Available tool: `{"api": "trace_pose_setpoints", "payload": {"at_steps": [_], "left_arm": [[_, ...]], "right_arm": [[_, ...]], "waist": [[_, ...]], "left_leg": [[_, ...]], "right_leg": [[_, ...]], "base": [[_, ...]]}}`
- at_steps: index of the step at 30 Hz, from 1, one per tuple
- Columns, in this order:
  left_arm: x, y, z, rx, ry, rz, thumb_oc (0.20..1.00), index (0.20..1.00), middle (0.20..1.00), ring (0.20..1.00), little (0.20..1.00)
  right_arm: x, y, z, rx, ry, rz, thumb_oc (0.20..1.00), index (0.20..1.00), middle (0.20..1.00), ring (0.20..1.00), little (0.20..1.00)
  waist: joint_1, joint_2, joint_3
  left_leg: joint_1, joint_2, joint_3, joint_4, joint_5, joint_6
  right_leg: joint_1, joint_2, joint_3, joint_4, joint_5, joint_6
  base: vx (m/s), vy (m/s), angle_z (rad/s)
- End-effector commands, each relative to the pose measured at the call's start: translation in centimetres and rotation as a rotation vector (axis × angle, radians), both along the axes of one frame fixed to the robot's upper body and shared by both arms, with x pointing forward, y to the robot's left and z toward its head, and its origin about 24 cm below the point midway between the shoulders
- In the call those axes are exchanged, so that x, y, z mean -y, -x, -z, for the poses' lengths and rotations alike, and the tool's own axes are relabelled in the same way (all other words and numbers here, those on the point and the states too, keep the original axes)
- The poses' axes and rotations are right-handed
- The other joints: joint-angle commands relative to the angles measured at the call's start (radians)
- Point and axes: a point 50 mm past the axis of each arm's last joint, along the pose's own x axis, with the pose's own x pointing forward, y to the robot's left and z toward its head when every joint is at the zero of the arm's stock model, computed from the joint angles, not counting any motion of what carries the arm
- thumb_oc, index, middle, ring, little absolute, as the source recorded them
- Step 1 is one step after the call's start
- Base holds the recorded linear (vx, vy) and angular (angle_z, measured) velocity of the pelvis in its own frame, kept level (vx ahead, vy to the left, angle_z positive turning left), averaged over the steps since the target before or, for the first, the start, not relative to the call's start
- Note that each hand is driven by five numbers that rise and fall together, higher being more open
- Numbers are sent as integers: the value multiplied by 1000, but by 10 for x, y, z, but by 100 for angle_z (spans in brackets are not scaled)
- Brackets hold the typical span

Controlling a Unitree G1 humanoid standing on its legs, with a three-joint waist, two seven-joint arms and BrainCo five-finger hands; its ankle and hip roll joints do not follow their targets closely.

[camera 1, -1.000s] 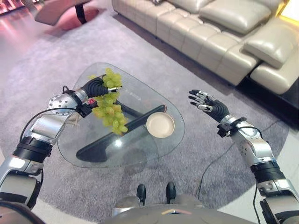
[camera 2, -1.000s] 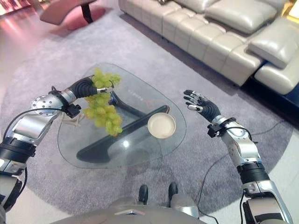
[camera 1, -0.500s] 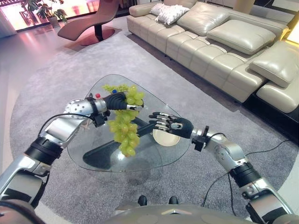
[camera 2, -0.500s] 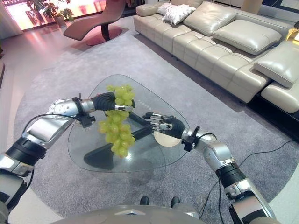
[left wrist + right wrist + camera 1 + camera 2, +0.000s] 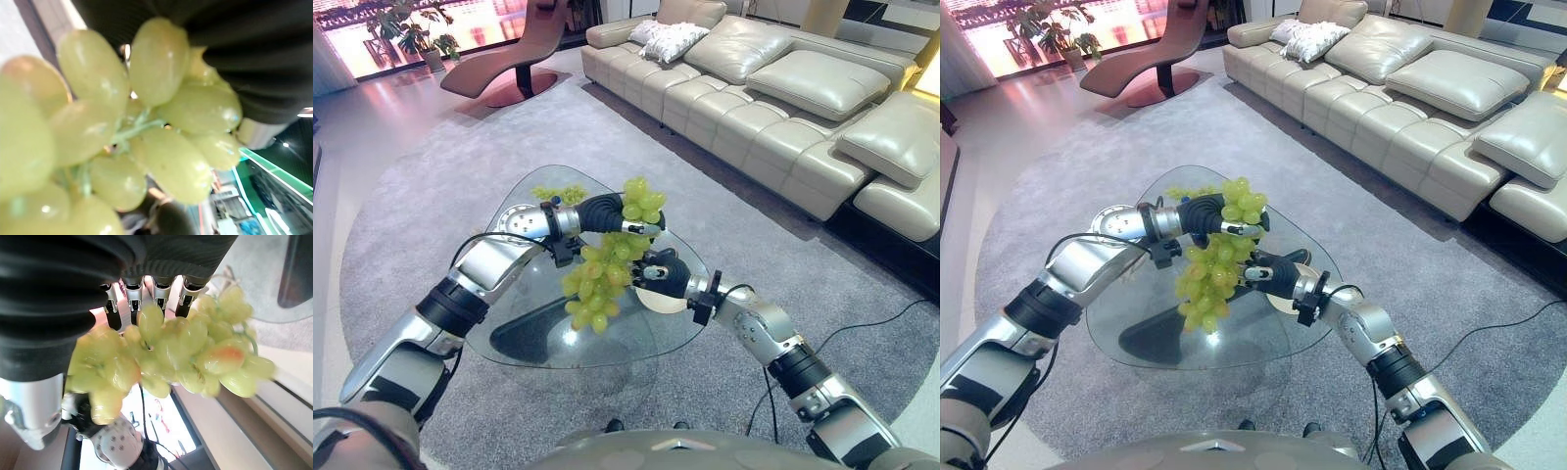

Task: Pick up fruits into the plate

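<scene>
Because my left hand (image 5: 607, 212), at frame centre, was curled round only the top of the grape bunch (image 5: 602, 276), I judged the hanging grapes could tear off above the glass table (image 5: 524, 304). Just right of them my right hand (image 5: 661, 274) reached in over the plate (image 5: 663, 300), fingers fully spread beside the fruit.

glossy grapes (image 5: 597, 284), clear glass table (image 5: 524, 333), leather sofa (image 5: 783, 108)

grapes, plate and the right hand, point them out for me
grapes (image 5: 597, 284), left eye view, on the middle of the hanging bunch
plate (image 5: 658, 302), left eye view, on the pale rim showing below the right hand
right hand (image 5: 661, 271), left eye view, on its dark ribbed back beside the bunch
</scene>
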Motion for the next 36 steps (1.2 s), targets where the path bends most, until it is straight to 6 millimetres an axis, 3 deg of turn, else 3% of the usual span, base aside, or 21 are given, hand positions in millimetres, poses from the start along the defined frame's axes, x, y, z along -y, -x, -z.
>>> {"api": "trace_pose_setpoints", "payload": {"at_steps": [1, 10, 17, 18, 19, 36], "left_arm": [[13, -10, -42, 100, 103, 30, 200, 200, 200, 200, 200], [15, -10, -40, 66, 132, 11, 200, 200, 200, 200, 200], [13, -12, -33, 54, 118, -12, 200, 200, 200, 200, 200], [12, -12, -32, 49, 118, -16, 200, 200, 200, 200, 200], [12, -12, -31, 48, 118, -17, 200, 200, 200, 200, 200], [5, -14, -27, 20, 123, -54, 200, 200, 200, 200, 200]], "right_arm": [[-20, -9, -29, 87, -137, -45, 1000, 1000, 1000, 1000, 1000], [-36, 5, -32, 105, -152, -151, 1000, 1000, 1000, 1000, 1000], [-50, 20, -39, 61, -262, -267, 1000, 1000, 1000, 1000, 1000], [-51, 21, -39, 61, -273, -269, 802, 802, 802, 802, 802], [-51, 22, -40, 59, -276, -270, 200, 200, 200, 200, 200], [-47, 24, -32, 25, -278, -257, 200, 200, 200, 200, 200]], "waist": [[24, -26, -47], [23, -28, -39], [24, -28, -35], [25, -28, -34], [25, -28, -34], [28, -30, -26]], "left_leg": [[49, -20, 76, 43, -180, 15], [45, -20, 76, 46, -177, 17], [48, -21, 77, 43, -175, 20], [47, -21, 76, 43, -175, 20], [47, -21, 76, 42, -175, 20], [51, -17, 77, 32, -168, 18]], "right_leg": [[28, -60, 5, 19, -94, 71], [23, -58, 10, 21, -95, 67], [26, -55, 16, 19, -96, 65], [26, -54, 16, 19, -96, 65], [26, -54, 16, 19, -95, 65], [26, -52, 10, 16, -95, 65]], "base": [[0, 0, 0], [0, 0, 0], [0, 0, 0], [0, 0, 0], [0, 0, 0], [0, 0, 0]]}}
